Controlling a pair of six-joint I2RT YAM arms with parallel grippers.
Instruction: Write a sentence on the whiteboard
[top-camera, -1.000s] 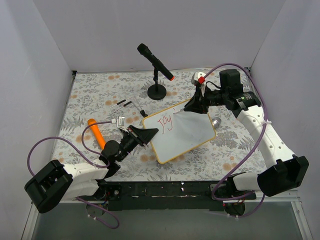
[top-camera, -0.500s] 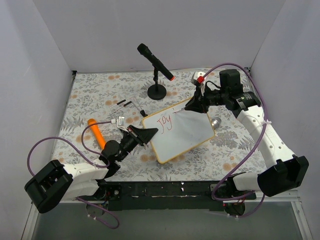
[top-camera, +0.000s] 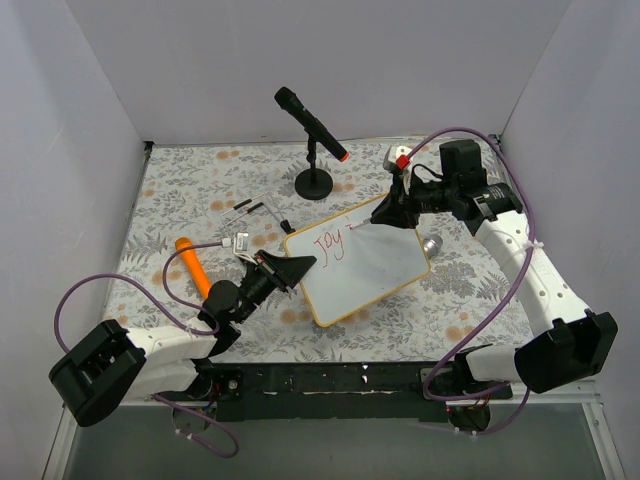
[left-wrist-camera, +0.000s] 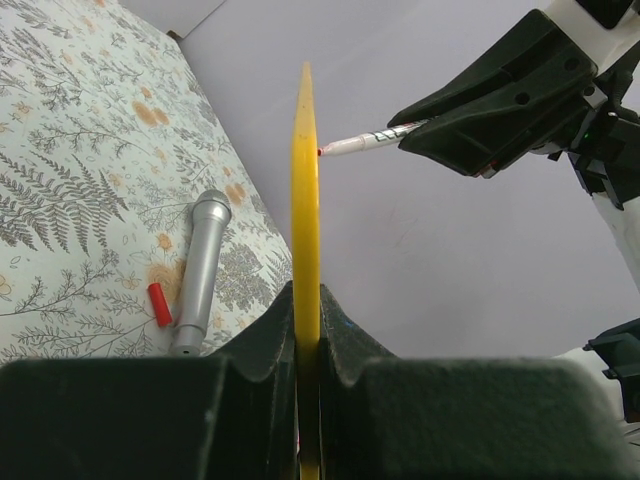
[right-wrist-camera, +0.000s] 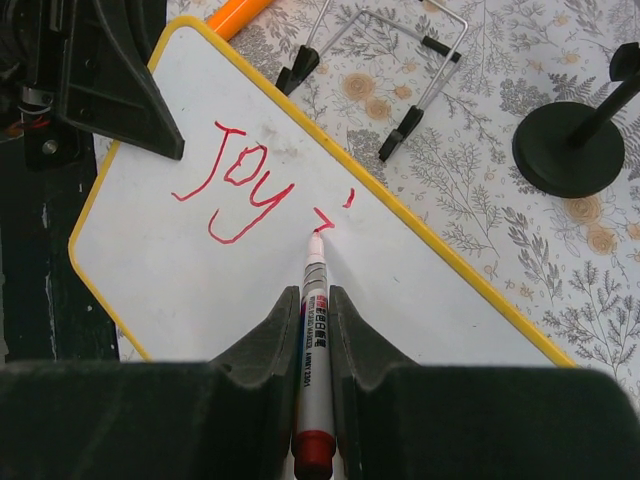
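From the top, the whiteboard (top-camera: 375, 265) lies slanted in the middle of the floral desk (top-camera: 180, 190). It's glossy white with a thin yellowish frame and rounded corners. The sentence (top-camera: 330, 246) is just "Joy" in red near the board's left end, running at a slant. The left hand (top-camera: 287, 270) is clamped on that left edge. The right hand (top-camera: 387, 212) comes in from the far right side, pinching a marker (top-camera: 362, 223) with its tip down on the board right after the word. A silver microphone (top-camera: 432, 244) sits just off the board's right corner, and a black microphone (top-camera: 310, 122) stands on its base behind.

Left wrist cam: the board shows edge-on as a yellow strip, squeezed tight between both fingers. The marker tip touches its face, and a red cap (left-wrist-camera: 159, 303) lies beside the silver mic.

Right wrist cam: fingers narrow, closed on the marker barrel. The tip rests on white just past the "y", below two small red strokes.
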